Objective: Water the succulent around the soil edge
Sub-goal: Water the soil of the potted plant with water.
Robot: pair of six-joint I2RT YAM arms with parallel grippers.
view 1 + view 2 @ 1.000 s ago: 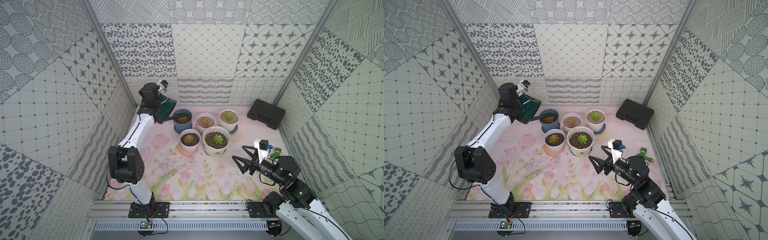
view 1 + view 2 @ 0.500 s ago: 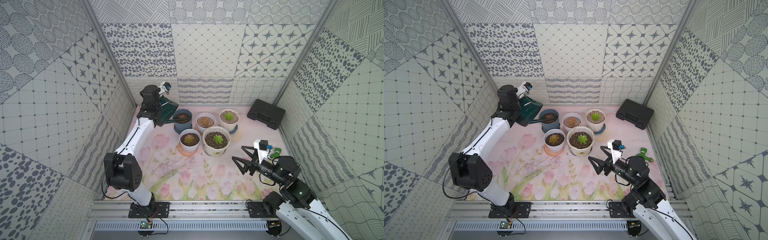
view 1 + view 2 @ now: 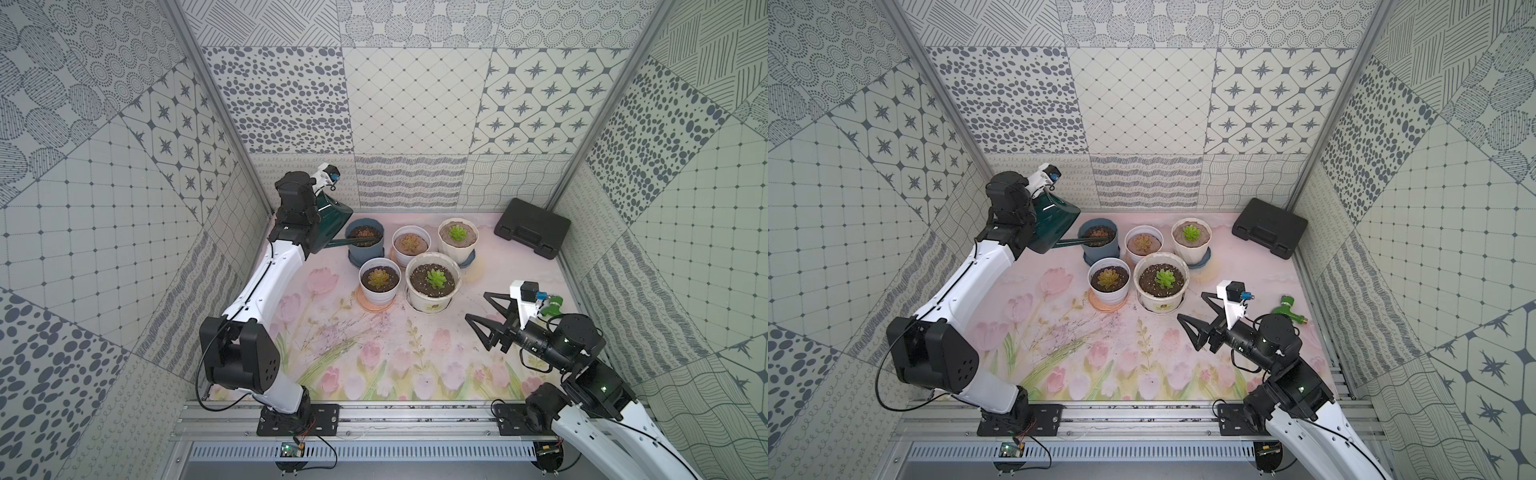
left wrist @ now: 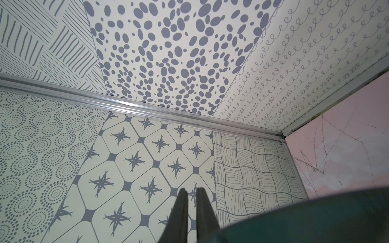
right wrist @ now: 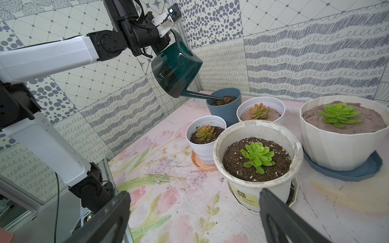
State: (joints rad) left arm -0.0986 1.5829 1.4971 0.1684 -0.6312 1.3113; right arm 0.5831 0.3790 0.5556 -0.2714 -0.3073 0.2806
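Observation:
A dark green watering can (image 3: 328,226) hangs tipped at the back left, and my left gripper (image 4: 191,190) is shut on its handle. Its long spout (image 5: 202,95) reaches over the rim of a blue pot (image 3: 363,252). The spout's tip sits beside a small reddish succulent (image 5: 224,100) near the soil edge. I cannot make out any water. In the left wrist view the can's dark rim (image 4: 315,221), my fingertips, the wall and some of the pink table top show. My right gripper (image 3: 477,306) hovers open and empty at the front right, short of the large white pot (image 5: 252,189).
Around the blue pot stand several white pots with succulents: a small one on an orange saucer (image 3: 380,296), a large one (image 3: 432,305), and two behind (image 3: 410,254) (image 3: 457,251). A black case (image 3: 532,226) lies back right. A green nozzle (image 3: 1287,309) lies by the right wall.
The left arm's elbow has swung lower toward the front and the can has tipped a little more, with its spout staying over the blue pot. The right arm has not moved.

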